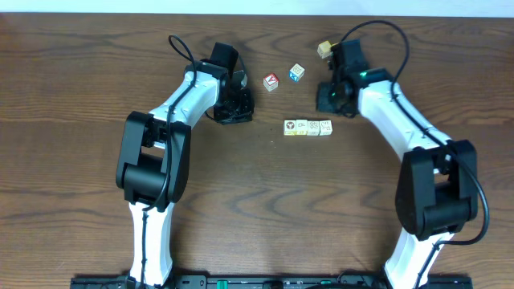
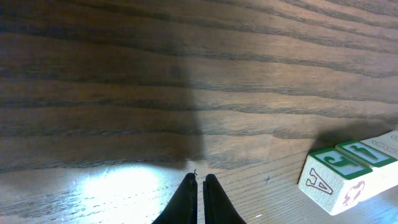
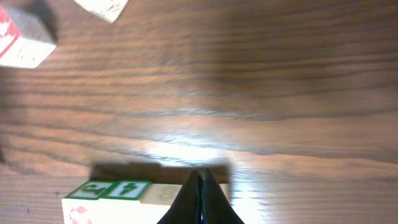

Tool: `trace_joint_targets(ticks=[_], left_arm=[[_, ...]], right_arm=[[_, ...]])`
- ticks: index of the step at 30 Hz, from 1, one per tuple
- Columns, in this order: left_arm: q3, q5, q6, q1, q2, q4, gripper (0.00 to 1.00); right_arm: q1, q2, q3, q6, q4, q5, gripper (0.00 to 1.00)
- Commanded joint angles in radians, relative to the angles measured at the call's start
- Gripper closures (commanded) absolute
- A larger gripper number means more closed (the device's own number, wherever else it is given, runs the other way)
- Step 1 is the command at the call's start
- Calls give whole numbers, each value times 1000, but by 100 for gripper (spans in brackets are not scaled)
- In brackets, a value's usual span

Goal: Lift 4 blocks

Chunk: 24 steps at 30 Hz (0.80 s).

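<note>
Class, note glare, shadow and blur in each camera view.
Overhead: evenly lit, sharp, no glare on the table. Left wrist: bright glare patch beside the shut left gripper, broad dark shadow above it. Right wrist: glare streak mid-frame, dark shadow behind the blocks, red-faced cube blurred at top left.

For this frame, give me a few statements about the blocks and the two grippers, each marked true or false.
1. The four blocks lie side by side in one row on the table. True.
2. The left gripper grips one of them. False: its jaws are shut on nothing, and the row lies off to one side.
3. The right gripper is shut and holds nothing. True.
4. The red-faced cube is stacked on the row. False: it sits apart on the table, near the blue-faced cube.
</note>
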<state>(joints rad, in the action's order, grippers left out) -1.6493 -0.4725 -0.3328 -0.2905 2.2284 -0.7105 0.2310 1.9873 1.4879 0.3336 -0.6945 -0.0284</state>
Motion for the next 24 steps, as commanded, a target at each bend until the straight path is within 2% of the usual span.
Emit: trace_joint_targets(ticks=[1, 9, 18, 24], left_arm=[[7, -2, 18, 3, -12, -6, 93], [7, -2, 18, 3, -12, -2, 93], [7, -3, 18, 3, -12, -1, 93], [7, -2, 18, 3, -12, -2, 93]], right_arm=[[-50, 0, 29, 18, -53, -4, 99], [-80, 1, -37, 36, -200, -17, 99], [-73, 1, -108, 37, -80, -113, 99], [-72, 1, -108, 36, -72, -142, 99]])
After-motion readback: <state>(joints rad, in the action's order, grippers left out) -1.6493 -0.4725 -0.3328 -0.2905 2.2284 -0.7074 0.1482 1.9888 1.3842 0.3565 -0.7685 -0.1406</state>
